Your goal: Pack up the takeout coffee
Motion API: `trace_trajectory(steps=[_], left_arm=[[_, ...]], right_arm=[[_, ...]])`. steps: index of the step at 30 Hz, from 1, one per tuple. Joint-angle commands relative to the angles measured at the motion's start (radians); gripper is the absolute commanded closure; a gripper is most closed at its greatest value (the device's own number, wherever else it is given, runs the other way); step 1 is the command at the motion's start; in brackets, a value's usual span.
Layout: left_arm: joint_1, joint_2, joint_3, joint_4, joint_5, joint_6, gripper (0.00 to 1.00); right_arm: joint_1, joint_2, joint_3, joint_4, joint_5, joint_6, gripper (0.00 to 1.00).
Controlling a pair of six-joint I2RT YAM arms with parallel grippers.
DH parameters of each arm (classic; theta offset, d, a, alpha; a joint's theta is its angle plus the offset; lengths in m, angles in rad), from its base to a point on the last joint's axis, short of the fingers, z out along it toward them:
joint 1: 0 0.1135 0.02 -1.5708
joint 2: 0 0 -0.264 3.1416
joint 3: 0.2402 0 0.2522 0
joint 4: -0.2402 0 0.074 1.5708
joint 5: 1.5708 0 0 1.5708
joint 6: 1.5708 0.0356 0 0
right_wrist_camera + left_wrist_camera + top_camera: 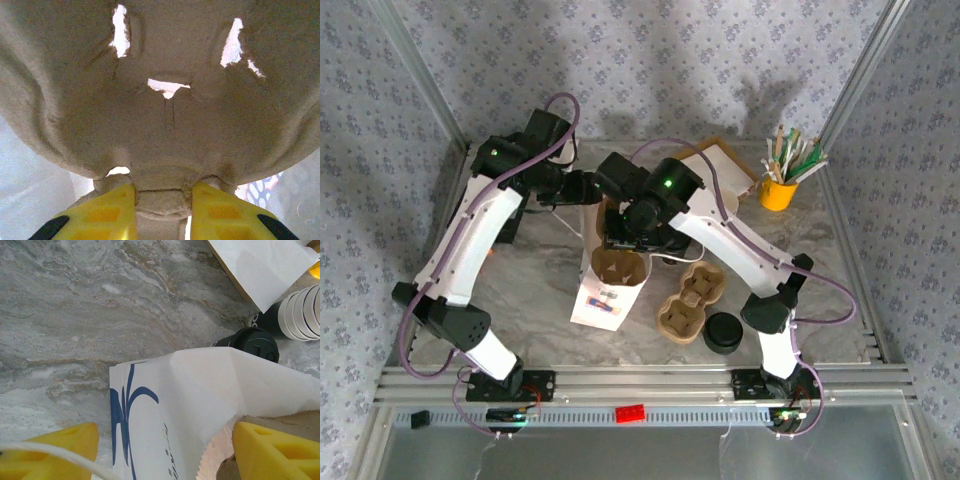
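Now right gripper (164, 209) clamped on cup carrier's narrow middle; left gripper (161, 452) apart, straddling bag (210, 385) edge.

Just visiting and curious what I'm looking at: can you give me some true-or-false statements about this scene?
The right gripper clamps a brown moulded-pulp cup carrier. True.
The white paper bag with blue print is closed. False: its mouth gapes open.
A second brown pulp carrier lies on the grey marbled table. True.
The yellow cup of sticks stands front left. False: rear right.
The left gripper is shut. False: its jaws stand wide apart over the bag's edge.
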Motion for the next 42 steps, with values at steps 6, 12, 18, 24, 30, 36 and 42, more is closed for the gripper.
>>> trace_trajectory(steps=[6, 12, 18, 24, 30, 36, 42], left_arm=[[0.007, -0.003, 0.029, -0.092, 0.057, 0.084, 0.30], [0.005, 0.064, 0.079, -0.116, -0.060, 0.102, 0.30], [0.001, 0.072, 0.086, -0.023, -0.125, 0.063, 0.30], [-0.009, 0.063, 0.079, 0.049, -0.216, -0.005, 0.31], [-0.011, 0.023, -0.015, 0.194, -0.214, -0.080, 0.29], [-0.017, 0.014, -0.094, 0.284, -0.203, -0.147, 0.29], [-0.018, -0.003, -0.090, 0.312, -0.198, -0.217, 0.29]], right_arm=[[-0.006, -0.011, 0.008, -0.059, -0.005, -0.006, 0.74], [-0.011, -0.005, 0.008, -0.057, -0.014, -0.017, 0.74], [-0.015, 0.004, 0.008, -0.054, -0.029, -0.024, 0.75], [-0.014, 0.008, 0.006, -0.055, -0.038, -0.028, 0.75], [-0.014, 0.016, 0.011, -0.051, -0.049, -0.027, 0.76], [-0.010, 0.029, 0.022, -0.048, -0.054, -0.026, 0.77], [0.001, 0.042, 0.031, -0.062, -0.076, -0.029, 0.77]])
